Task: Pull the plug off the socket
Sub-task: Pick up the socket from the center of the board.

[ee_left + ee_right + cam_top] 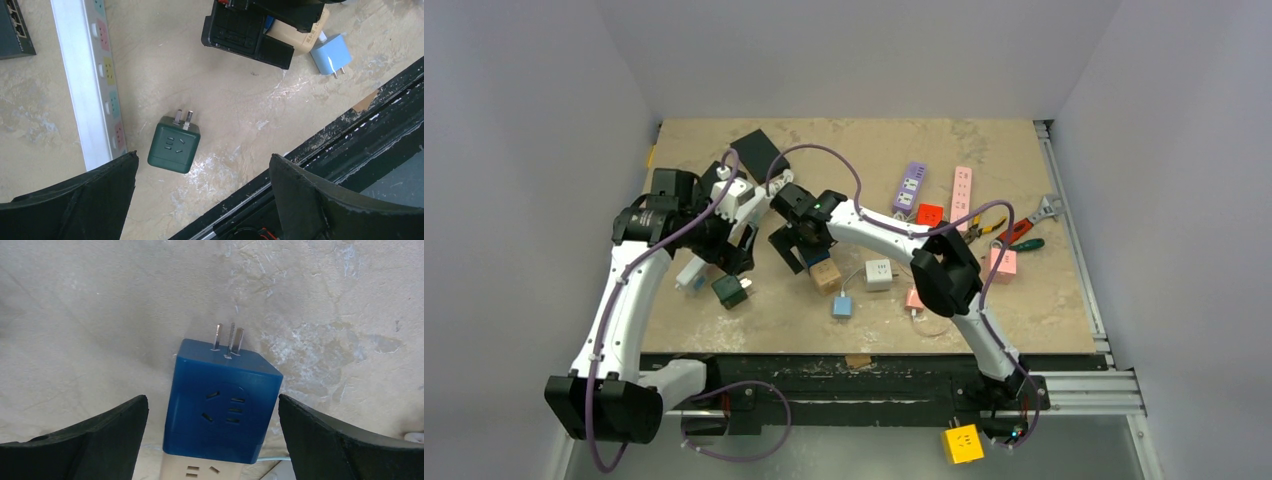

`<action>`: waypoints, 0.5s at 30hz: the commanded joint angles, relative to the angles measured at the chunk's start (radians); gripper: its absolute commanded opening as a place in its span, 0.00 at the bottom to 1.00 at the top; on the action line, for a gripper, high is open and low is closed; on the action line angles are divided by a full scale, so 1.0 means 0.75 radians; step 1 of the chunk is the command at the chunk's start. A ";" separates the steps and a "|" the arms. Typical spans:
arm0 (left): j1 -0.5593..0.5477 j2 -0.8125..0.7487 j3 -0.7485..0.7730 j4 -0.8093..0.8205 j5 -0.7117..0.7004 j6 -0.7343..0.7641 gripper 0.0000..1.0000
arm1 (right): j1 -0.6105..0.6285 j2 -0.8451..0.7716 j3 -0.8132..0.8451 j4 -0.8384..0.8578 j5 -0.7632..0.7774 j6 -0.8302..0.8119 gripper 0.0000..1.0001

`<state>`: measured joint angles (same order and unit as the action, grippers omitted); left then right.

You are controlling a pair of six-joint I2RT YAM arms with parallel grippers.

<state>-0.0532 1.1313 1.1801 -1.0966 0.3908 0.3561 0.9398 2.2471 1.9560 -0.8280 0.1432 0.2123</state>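
Beige scratched desk (1044, 300) carries many adapters. Right tool (212, 399) hangs released, jaws wide on both sides of the blue adapter (220, 405), whose own pins point free. Its near end meets a beige adapter (200, 471), and I judge they are plugged together. Left tool (203, 156), released too, hovers over a green adapter (174, 145). Nothing holds the beige one, so both may lift together.

Beige socket cube (200, 472) cut off at bottom edge, white power strip (82, 85) cropped at top of left wrist view

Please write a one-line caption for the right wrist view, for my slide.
Open right gripper straddling a blue cube adapter, prongs exposed, that abuts a beige socket block.
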 commanded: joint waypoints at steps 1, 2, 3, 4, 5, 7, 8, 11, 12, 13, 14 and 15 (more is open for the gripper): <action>0.006 -0.029 0.013 -0.024 0.020 0.004 1.00 | 0.001 -0.006 0.112 -0.055 0.079 -0.057 0.99; 0.006 -0.030 0.015 -0.028 0.023 0.004 1.00 | 0.002 0.005 0.112 -0.052 0.091 -0.059 0.99; 0.006 -0.031 0.016 -0.029 0.024 0.004 1.00 | 0.005 0.013 0.111 -0.044 0.099 -0.063 0.99; 0.006 -0.035 0.016 -0.029 0.025 0.004 1.00 | 0.005 0.022 0.105 -0.034 0.099 -0.064 0.99; 0.006 -0.038 0.015 -0.030 0.025 0.005 1.00 | 0.005 0.028 0.104 -0.025 0.099 -0.064 0.99; 0.006 -0.042 0.009 -0.033 0.025 0.007 1.00 | 0.005 0.043 0.104 -0.006 0.098 -0.061 0.99; 0.006 -0.048 0.005 -0.033 0.024 0.011 1.00 | 0.005 0.050 0.106 0.004 0.095 -0.059 0.98; 0.006 -0.074 -0.018 -0.022 0.017 0.027 1.00 | 0.004 0.068 0.109 0.016 0.049 -0.020 0.86; 0.006 -0.086 -0.028 -0.013 0.014 0.030 1.00 | 0.003 0.070 0.109 0.014 0.045 -0.011 0.80; 0.006 -0.095 -0.037 -0.004 0.009 0.032 1.00 | 0.003 0.073 0.109 0.014 0.044 -0.005 0.75; 0.006 -0.102 -0.042 0.001 0.006 0.036 1.00 | 0.001 0.075 0.108 0.013 0.040 -0.002 0.69; 0.006 -0.106 -0.047 0.003 0.002 0.039 1.00 | 0.000 0.078 0.107 0.012 0.036 0.002 0.64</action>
<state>-0.0532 1.0840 1.1645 -1.1133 0.3897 0.3611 0.9398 2.2959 2.0045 -0.8352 0.1860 0.1940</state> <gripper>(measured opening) 0.998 0.717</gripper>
